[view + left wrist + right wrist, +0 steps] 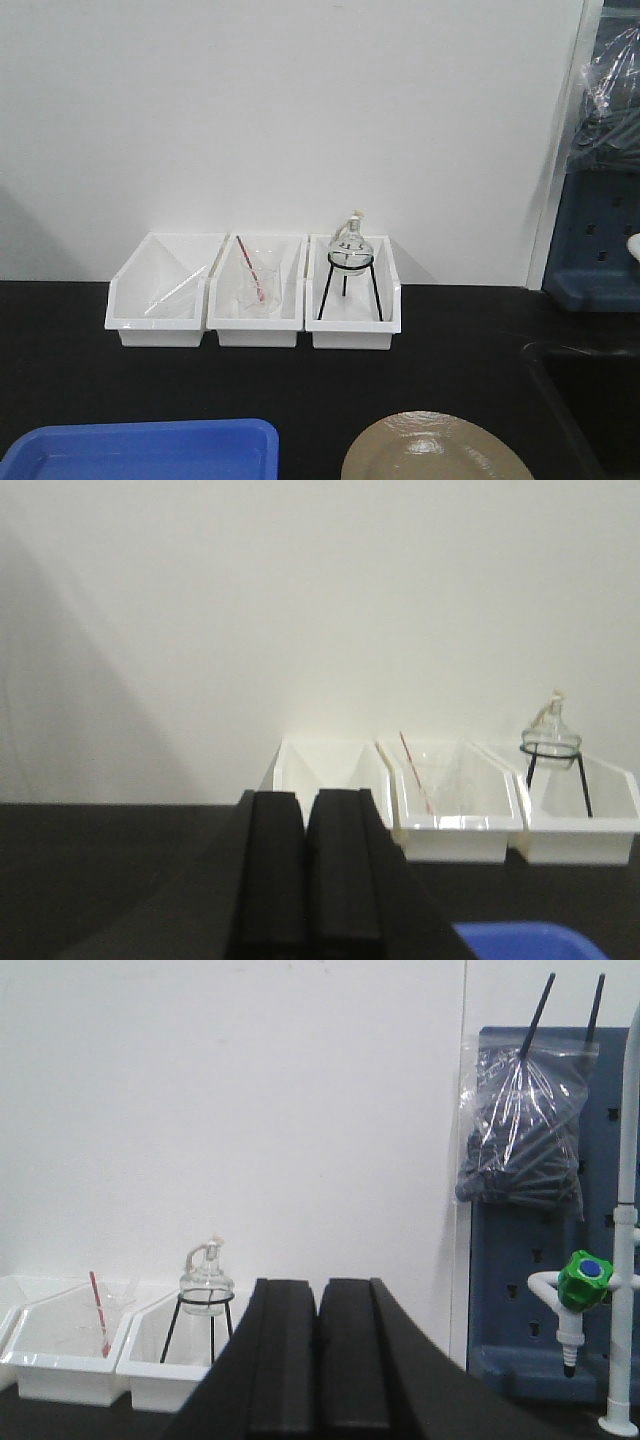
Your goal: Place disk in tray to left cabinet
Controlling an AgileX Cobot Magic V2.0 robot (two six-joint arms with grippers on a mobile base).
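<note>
Black bench (450,340): left gripper (305,810), right gripper (320,1295) closed, empty

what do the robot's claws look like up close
Both the left claw and right claw are matte black: two flat, square-tipped slab fingers rising from a wider wedge-shaped base. No cables, markings or labels show, and the arms themselves are out of view.

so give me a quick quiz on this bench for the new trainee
1. True or false: the disk lies in the tray.
2. How many white bins stand along the wall? A two, B three, C four.
3. Fill in: in the front view, the glass flask stands in the ____-hand bin.

Key: 1 false, they lie side by side; 2 B; 3 right.
</note>
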